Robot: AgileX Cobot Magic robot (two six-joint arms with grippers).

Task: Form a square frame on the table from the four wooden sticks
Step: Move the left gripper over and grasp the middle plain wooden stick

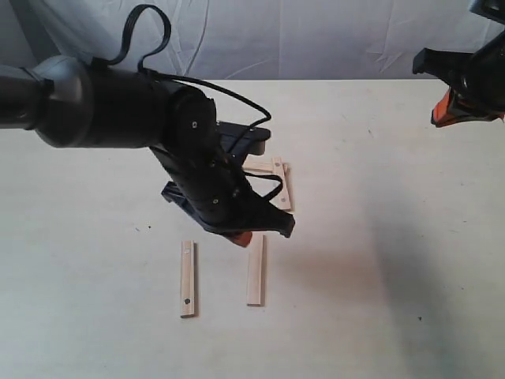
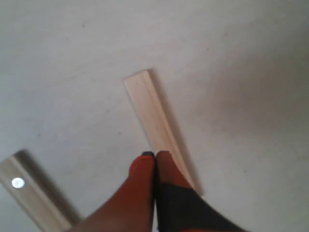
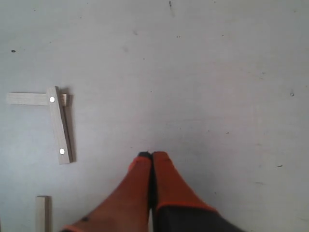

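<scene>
Four wooden sticks lie on the table. One with dark holes and a plain one lie parallel near the front. Two more, a lengthwise one and a crosswise one, meet in an L behind my left arm and are partly hidden. My left gripper is shut and empty, its tips over the far end of the plain stick; I cannot tell whether they touch it. The holed stick lies beside it. My right gripper hangs shut and empty at the back right, apart from the L of two sticks.
A pale wrinkled cloth backdrop runs behind the table's far edge. My bulky black left arm reaches in from the left with looped cables over the middle of the table. The right arm is raised at the upper right.
</scene>
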